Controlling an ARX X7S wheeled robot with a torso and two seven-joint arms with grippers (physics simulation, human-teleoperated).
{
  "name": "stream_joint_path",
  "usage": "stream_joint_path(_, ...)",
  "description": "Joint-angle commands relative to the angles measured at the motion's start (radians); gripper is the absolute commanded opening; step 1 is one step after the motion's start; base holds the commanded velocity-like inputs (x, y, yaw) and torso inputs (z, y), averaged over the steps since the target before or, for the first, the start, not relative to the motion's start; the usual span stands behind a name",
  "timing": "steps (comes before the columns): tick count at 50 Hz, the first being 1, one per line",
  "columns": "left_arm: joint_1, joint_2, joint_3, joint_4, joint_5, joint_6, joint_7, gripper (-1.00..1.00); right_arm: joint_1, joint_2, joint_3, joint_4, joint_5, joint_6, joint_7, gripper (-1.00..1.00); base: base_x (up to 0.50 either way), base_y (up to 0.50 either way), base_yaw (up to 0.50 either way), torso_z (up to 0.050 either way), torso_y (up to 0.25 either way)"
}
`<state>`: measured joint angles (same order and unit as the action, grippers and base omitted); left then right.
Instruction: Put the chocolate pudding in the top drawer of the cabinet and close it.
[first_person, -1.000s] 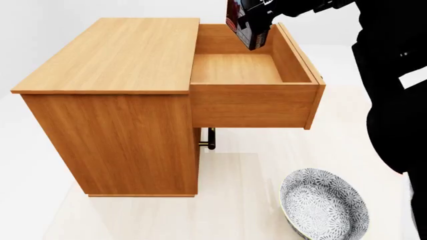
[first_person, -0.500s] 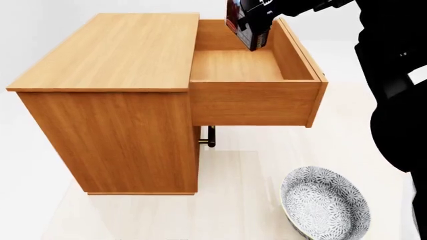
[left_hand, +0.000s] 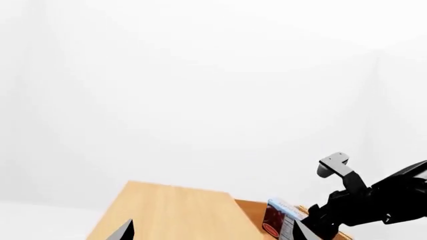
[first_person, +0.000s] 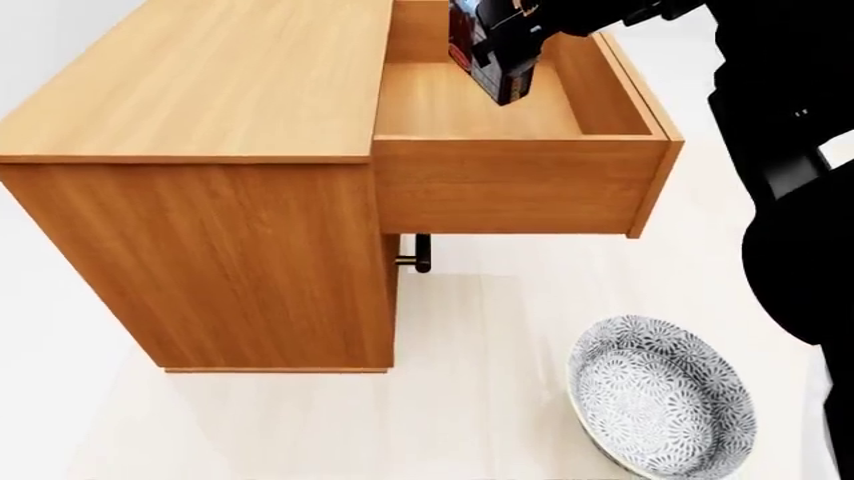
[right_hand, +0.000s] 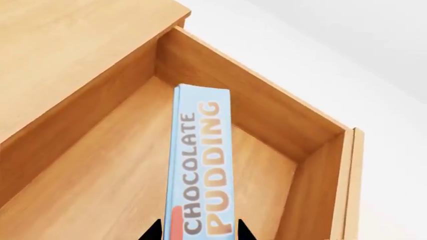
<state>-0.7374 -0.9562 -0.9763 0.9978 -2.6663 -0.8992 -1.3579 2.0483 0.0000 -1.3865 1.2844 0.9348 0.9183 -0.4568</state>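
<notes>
The wooden cabinet (first_person: 200, 90) stands with its top drawer (first_person: 514, 190) pulled open; the drawer floor is bare. My right gripper (first_person: 501, 50) is shut on the chocolate pudding (first_person: 467, 45), a thin dark red-brown box with a blue edge, held on edge above the drawer's back part. In the right wrist view the pudding's blue lettered edge (right_hand: 200, 160) sits between my fingertips (right_hand: 199, 234) over the drawer's inside (right_hand: 100, 190). The left wrist view shows the cabinet top (left_hand: 173, 215), the pudding (left_hand: 277, 220) and my open, empty left gripper (left_hand: 212, 232) high above the cabinet.
A grey patterned bowl (first_person: 663, 395) sits on the table at the front right. The lower drawer's dark handle (first_person: 419, 254) shows below the open drawer. My dark right arm (first_person: 787, 150) fills the right side of the head view.
The head view has shifted, so the cabinet and drawer sit higher and closer in frame. The pudding in my right gripper stays over the back of the open drawer.
</notes>
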Motion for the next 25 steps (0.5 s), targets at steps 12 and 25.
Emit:
stream_joint_path(12, 0.01, 0.012, -0.023, 0.001, -0.006, 0.005, -0.002, 1.0, -0.007, 0.0, -0.009, -0.002, -0.024, -0.009, -0.017, 1.0, 0.0, 0.0, 0.0, 0.0, -0.04)
stream_joint_path(25, 0.014, 0.015, -0.024, 0.001, -0.001, 0.005, 0.001, 1.0, -0.006, 0.0, -0.005, -0.003, -0.037, -0.011, -0.023, 1.0, 0.0, 0.0, 0.0, 0.0, 0.0)
